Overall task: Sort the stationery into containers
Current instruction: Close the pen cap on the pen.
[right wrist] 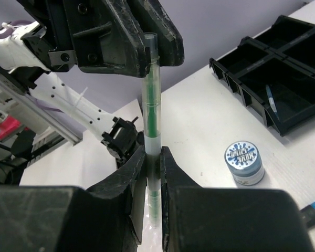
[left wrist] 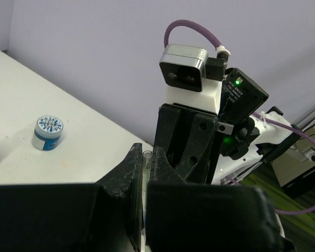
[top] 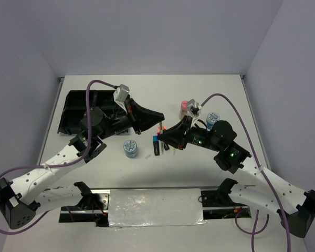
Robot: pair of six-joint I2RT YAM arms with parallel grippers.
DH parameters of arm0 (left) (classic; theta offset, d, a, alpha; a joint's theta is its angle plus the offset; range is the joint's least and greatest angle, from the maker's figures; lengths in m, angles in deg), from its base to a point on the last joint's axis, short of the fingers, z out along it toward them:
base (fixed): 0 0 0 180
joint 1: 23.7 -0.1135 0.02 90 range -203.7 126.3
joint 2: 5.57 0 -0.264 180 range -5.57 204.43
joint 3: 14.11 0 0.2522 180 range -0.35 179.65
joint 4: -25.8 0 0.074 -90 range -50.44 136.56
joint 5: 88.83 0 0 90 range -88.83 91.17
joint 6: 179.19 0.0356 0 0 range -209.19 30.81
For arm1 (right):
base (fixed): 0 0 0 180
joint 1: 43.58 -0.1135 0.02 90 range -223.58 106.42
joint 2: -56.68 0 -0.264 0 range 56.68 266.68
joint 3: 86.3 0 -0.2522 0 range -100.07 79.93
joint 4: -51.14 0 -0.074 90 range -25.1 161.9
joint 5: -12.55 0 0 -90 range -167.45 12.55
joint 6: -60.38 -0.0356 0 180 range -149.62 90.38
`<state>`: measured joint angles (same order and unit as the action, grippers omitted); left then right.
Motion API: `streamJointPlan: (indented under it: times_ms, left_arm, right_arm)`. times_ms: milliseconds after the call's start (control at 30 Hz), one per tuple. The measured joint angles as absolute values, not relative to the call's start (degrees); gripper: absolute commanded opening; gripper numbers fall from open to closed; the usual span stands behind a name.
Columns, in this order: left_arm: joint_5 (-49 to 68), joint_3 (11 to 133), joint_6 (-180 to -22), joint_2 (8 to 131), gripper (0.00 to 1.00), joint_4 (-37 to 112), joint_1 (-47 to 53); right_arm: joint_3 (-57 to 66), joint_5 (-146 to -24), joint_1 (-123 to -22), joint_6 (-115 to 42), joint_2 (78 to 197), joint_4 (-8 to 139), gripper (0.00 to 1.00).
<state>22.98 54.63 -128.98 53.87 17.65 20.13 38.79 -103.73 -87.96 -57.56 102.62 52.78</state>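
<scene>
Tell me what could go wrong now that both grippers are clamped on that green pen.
1. The left gripper and right gripper both clamp the green pen. If either arm moves before one releases, the thin pen may bend or twist out.
2. The left gripper pinches only near the pen's top end, so once the right lets go it could pivot and drop.

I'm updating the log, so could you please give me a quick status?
Left gripper shut on green pen; right gripper shut on it too. Pen off the table. Nothing blocking the tray.
</scene>
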Motion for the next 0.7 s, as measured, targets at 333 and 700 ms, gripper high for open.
streamJointPlan:
  times_ms: [333,700]
  left_arm:
    - [13.91,44.23,-132.11,52.63,0.0,-3.74,21.29]
    - [1.14,41.91,-130.25,45.15,0.19,-1.6,27.23]
  right_arm:
    - [18.0,-104.78,-87.63,-53.56,113.59,73.96,0.0]
    - [13.52,-115.97,-86.67,-54.98,116.82,74.5,0.0]
